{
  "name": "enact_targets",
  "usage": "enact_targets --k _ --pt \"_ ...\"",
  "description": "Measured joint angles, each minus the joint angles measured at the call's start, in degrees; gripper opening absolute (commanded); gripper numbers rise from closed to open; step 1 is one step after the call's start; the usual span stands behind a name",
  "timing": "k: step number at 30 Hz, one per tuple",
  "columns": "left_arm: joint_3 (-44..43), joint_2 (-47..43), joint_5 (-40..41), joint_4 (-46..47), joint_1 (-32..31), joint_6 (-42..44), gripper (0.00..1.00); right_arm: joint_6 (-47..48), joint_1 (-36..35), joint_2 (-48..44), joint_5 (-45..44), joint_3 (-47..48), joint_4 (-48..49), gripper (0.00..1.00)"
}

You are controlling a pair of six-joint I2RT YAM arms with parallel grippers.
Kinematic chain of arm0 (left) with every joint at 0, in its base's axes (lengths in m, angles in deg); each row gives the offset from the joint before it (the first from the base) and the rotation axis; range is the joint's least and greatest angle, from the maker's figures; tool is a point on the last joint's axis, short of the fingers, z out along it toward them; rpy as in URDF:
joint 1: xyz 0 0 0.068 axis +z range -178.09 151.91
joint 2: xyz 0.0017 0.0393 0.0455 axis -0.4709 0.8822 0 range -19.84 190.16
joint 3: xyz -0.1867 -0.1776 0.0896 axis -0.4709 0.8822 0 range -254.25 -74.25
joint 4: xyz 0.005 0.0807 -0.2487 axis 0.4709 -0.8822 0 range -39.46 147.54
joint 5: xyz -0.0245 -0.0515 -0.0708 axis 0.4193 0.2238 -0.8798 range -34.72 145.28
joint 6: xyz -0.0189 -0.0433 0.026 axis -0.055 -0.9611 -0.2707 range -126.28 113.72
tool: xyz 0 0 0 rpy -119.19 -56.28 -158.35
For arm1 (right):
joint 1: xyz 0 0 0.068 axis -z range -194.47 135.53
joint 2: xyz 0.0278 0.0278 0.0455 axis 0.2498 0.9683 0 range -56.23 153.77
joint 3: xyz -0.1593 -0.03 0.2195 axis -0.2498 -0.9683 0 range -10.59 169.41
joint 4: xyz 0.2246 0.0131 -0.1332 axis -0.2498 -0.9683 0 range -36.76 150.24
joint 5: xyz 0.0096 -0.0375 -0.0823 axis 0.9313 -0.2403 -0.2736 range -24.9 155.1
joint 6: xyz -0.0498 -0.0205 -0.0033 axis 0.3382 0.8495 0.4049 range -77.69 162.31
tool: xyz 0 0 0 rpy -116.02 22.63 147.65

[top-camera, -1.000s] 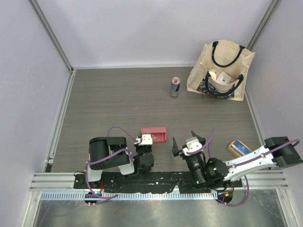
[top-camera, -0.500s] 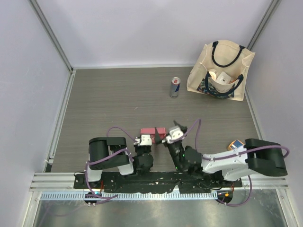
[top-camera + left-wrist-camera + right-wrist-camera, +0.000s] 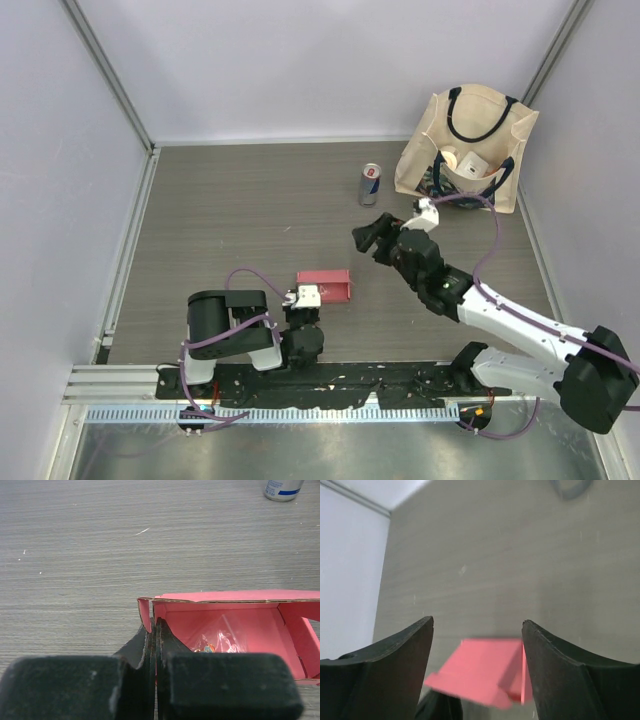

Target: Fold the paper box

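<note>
Front centre, the open pink-red card paper box (image 3: pixel 326 285) holds a crinkled clear plastic wrapper (image 3: pixel 220 639); far right, the cream fabric tote bag (image 3: pixel 415 160) holds a small white box (image 3: pixel 470 163). The left gripper (image 3: pixel 154 630) is pinched tight on the paper box's left wall. The right gripper (image 3: pixel 366 236) hangs wide-jawed, well apart from the box, beyond it to the right.

The can (image 3: pixel 370 184) stands behind the paper box (image 3: pixel 327 283), the tote bag (image 3: pixel 420 160) right of the can.

pink-red paper box (image 3: pixel 330 283), cream tote (image 3: pixel 418 160) (black handles)
</note>
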Motion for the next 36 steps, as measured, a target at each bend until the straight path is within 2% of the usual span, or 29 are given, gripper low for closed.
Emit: enact_targets --k 4,8,12,17,23,29,35,36 --pt "0.0 0.0 0.0 0.0 0.0 0.0 0.0 -15.3 1.5 -2.3 9.2 -8.5 -2.5 0.7" --pt "0.0 0.0 0.0 0.0 0.0 0.0 0.0 -24.1 -0.4 -0.9 12.6 -11.6 -3.6 0.7" --pt "0.0 -0.1 -0.1 0.0 -0.1 0.0 0.0 -30.8 -4.6 -1.3 10.7 -12.1 -4.3 0.71" --pt "0.0 -0.2 -0.2 0.0 -0.1 0.1 0.0 -39.6 -10.4 -2.1 7.3 -12.6 -4.1 0.66" --pt "0.0 -0.2 -0.2 -0.1 -0.4 0.2 0.0 -48.4 -12.7 -1.2 3.5 -15.8 -0.4 0.61" --pt "0.0 -0.3 -0.5 -0.2 -0.5 0.5 0.0 -52.5 -12.7 3.9 0.8 -15.6 4.8 0.42" --pt "1.2 -1.9 -1.1 -0.4 -1.1 1.2 0.0 -55.2 -12.7 8.6 0.3 -15.6 10.7 0.32" --pt "1.4 -2.2 -1.1 -0.5 -1.1 1.3 0.04 -55.6 -12.7 9.0 0.2 -15.6 11.4 0.3"
